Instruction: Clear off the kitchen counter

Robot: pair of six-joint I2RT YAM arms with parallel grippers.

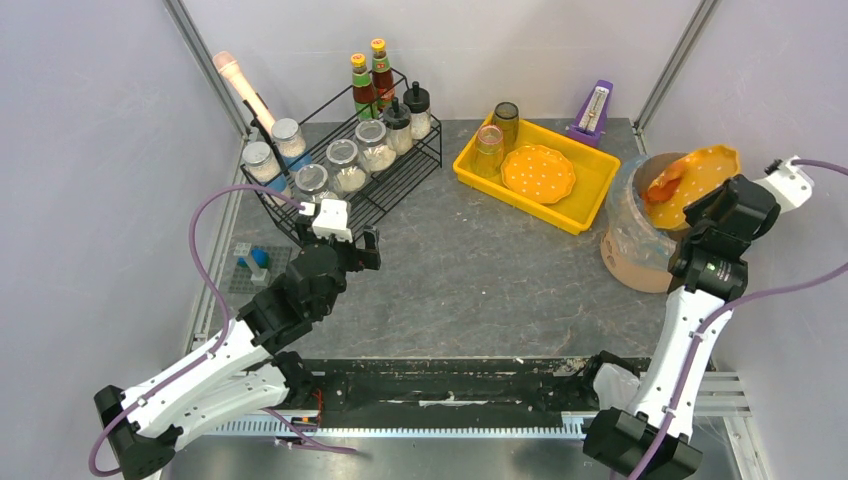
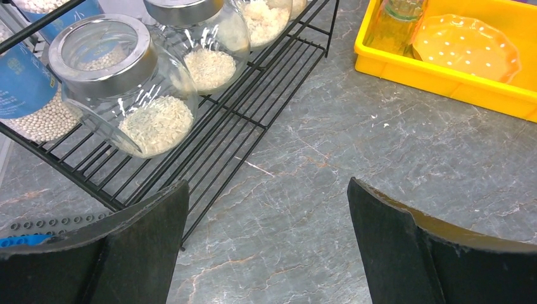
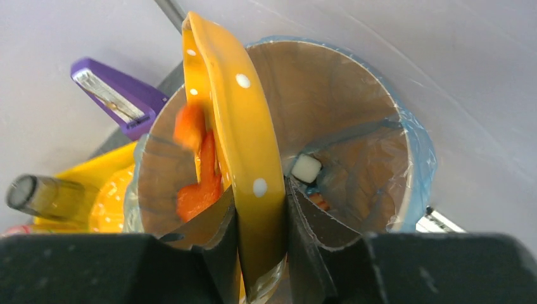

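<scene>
The dark-grey veined kitchen counter fills the middle of the top view and shows under the left wrist. My right gripper is shut on the rim of an orange-yellow dotted plate, held tilted on edge over a brown bin lined with clear plastic. In the right wrist view the plate stands between my fingers, with orange food scraps sliding off it into the bin. My left gripper is open and empty above the counter beside the rack; its fingers frame bare stone.
A black wire rack holds glass jars of grains and sauce bottles at the back left. A yellow tray holds another dotted plate and two glasses. A purple metronome stands behind it. A small grey block plate lies at left.
</scene>
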